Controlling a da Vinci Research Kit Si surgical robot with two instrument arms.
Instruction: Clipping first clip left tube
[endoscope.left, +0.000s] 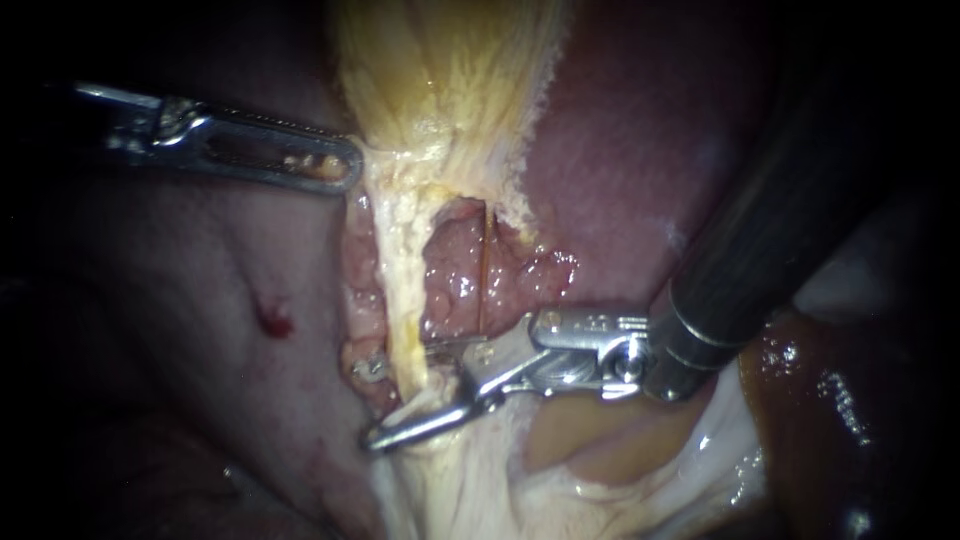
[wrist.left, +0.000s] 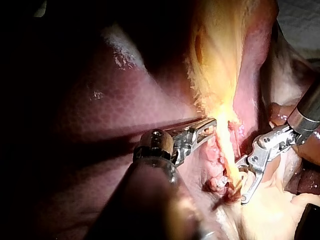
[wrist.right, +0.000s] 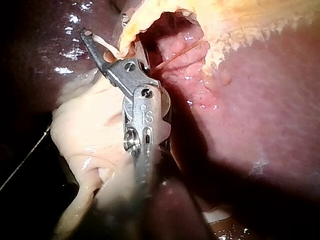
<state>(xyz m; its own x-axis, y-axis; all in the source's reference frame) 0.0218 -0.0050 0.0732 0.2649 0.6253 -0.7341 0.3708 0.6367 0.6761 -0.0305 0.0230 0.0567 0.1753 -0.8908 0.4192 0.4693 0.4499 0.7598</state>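
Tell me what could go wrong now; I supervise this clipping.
The right instrument has open jaws astride the pale tube; closing off-square might catch only part of it. The thin strand nearby could be snagged. If the left instrument, shut on the gallbladder, slips, the tube may slacken.

Backdrop is mostly tissue. The liver (endoscope.left: 650, 150) fills the field, maroon and wet, with a fine mottled grain. In the endoscope view the light is one hot pool at centre that falls off fast, so the corners and both side edges go to black. There's a small red spot (endoscope.left: 275, 320) on the dimmer surface at left, and hard glints on wet brown tissue (endoscope.left: 810, 390) at lower right.

Left wrist view: same harsh light, with deep shadow across the near liver. A patch of pale cloth (wrist.left: 300, 20) shows beyond the liver's far edge.

Right wrist view: liver mid-lit, darkening toward the near side.
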